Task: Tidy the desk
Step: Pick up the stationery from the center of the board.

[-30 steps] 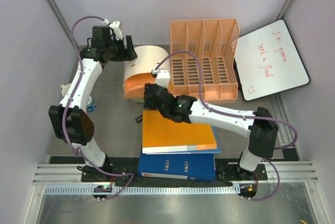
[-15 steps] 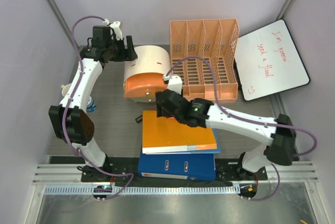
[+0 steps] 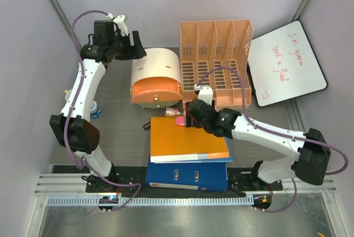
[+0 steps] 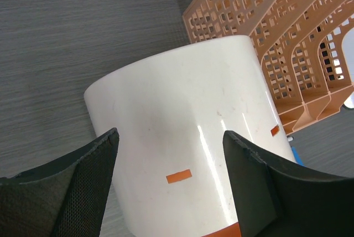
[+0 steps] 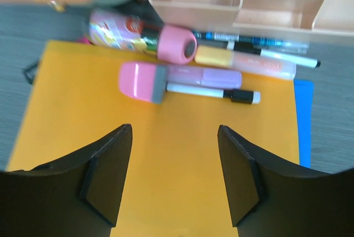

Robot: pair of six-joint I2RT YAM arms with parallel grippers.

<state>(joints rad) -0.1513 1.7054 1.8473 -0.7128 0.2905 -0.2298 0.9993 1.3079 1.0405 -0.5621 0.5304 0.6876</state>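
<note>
The dark grey desk (image 3: 119, 132) carries a white cylinder container (image 3: 156, 68) with an orange lid (image 3: 156, 88), lying on its side. My left gripper (image 3: 131, 49) is open at its far left end; in the left wrist view (image 4: 170, 134) the jaws hover above the container (image 4: 193, 137) without touching it. My right gripper (image 3: 193, 116) is open and empty over the far edge of an orange folder (image 3: 188, 140). In the right wrist view (image 5: 174, 132) a pink-capped marker (image 5: 141, 82), a pink-capped bottle (image 5: 138, 35) and several pens (image 5: 260, 46) lie ahead on the folder (image 5: 166, 165).
A peach file organizer (image 3: 215, 62) stands at the back, with a white whiteboard (image 3: 285, 62) at the right. A blue binder (image 3: 188, 176) lies under the folder at the near edge. A small bottle (image 3: 95, 109) sits by the left arm and a black clip (image 3: 146, 126) by the folder.
My right arm has drawn back from the container's lid to the right, above the folder's far edge, uncovering the lid and pink items. My left gripper has risen slightly.
</note>
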